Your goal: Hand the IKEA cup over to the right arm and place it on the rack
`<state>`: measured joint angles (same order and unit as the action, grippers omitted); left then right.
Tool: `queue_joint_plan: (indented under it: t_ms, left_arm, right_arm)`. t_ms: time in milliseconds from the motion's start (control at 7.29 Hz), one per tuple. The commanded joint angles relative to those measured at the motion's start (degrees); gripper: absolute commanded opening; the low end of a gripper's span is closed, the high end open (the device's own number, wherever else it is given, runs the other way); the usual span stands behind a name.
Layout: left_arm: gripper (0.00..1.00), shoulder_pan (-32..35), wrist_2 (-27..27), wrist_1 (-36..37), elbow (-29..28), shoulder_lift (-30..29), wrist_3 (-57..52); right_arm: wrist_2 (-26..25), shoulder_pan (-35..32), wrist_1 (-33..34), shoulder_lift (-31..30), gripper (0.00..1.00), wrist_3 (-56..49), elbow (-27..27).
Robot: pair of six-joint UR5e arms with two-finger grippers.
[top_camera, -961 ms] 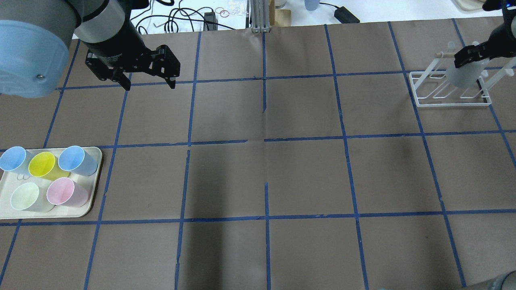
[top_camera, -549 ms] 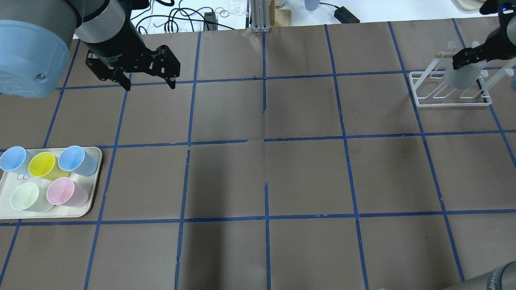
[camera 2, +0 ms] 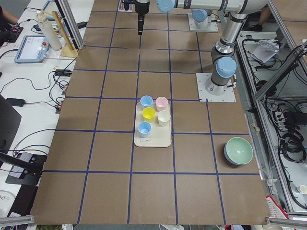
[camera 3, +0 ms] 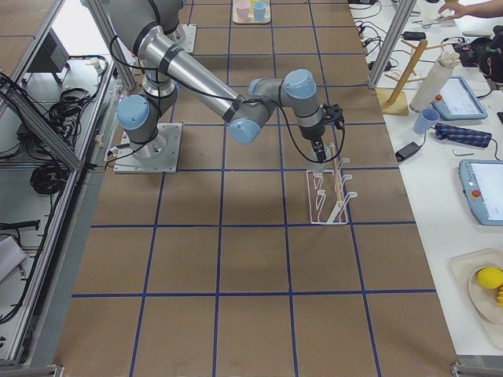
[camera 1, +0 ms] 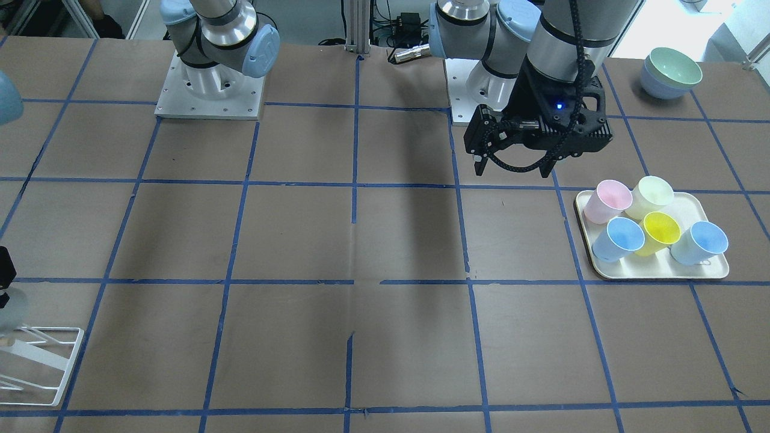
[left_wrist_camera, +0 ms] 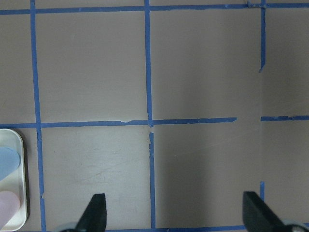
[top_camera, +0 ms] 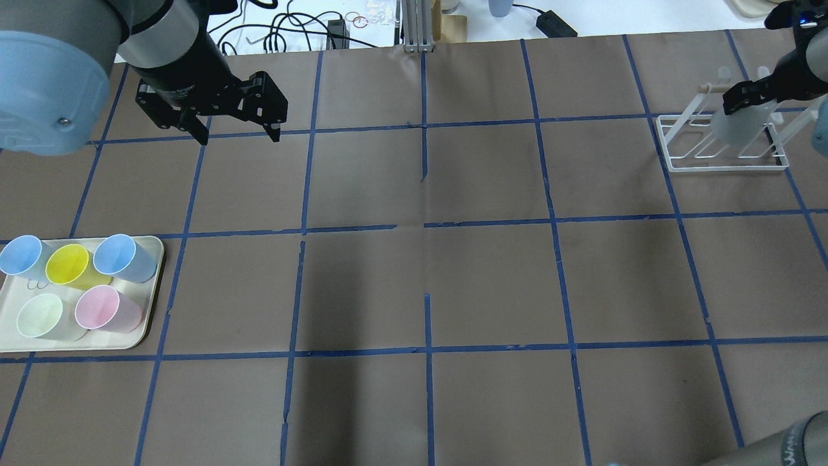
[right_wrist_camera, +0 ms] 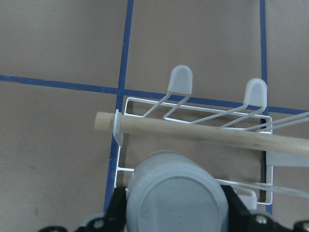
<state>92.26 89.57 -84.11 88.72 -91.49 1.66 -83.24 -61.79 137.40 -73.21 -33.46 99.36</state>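
My right gripper point(top_camera: 750, 96) is shut on the pale grey IKEA cup point(top_camera: 737, 126) and holds it over the white wire rack point(top_camera: 718, 165) at the far right of the table. In the right wrist view the cup's point(right_wrist_camera: 176, 198) closed base faces the camera, between the fingers point(right_wrist_camera: 116, 208). It sits just before the rack's wooden dowel point(right_wrist_camera: 203, 133) and white bars point(right_wrist_camera: 181, 79). I cannot tell whether the cup touches the rack. My left gripper point(top_camera: 236, 133) is open and empty, hovering over bare table at the far left; it also shows in the left wrist view point(left_wrist_camera: 175, 215).
A cream tray point(top_camera: 152, 285) at the near left holds two light blue cups, a yellow point(top_camera: 68, 264), a pink point(top_camera: 103, 309) and a pale cream cup. Stacked bowls point(camera 1: 671, 72) stand near the left arm's base. Cables lie beyond the table's far edge.
My right gripper has lowered the cup slightly over the rack. The left arm has hardly moved.
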Motion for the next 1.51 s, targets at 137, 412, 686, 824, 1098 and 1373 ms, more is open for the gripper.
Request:
queue_joint_plan:
  t_ms: [137,412,686,824,1098,1373]
  left_arm:
    - [1.0,0.1,-0.2,0.0,0.0,0.2,0.2]
    - [1.0,0.2,-0.3,0.0,-0.1,0.3,0.0]
    - [1.0,0.1,-0.3,0.0,-0.1,0.4,0.0]
    - [1.0,0.1,-0.3,0.0,-0.1,0.4,-0.2]
    - [1.0,0.0,-0.3,0.0,0.0,0.4,-0.3]
    - [1.0,0.0,-0.3,0.0,0.0,0.4,-0.3]
  right_arm:
    - [0.1,0.0,0.2,1.8,0.7,0.3,0.2]
    - [0.0,0.0,0.2,2.5,1.0,0.3,0.1]
    - [-1.0,0.0,-0.6,2.6,1.0,0.4,0.2]
    - [-1.0,-0.1,-0.8,2.2,1.0,0.5,0.2]
    - [-3.1,-0.3,-7.0,-0.9,1.0,0.5,-0.3]
    - [-3.3,-1.1,-17.6,-6.7,1.0,1.1,0.0]
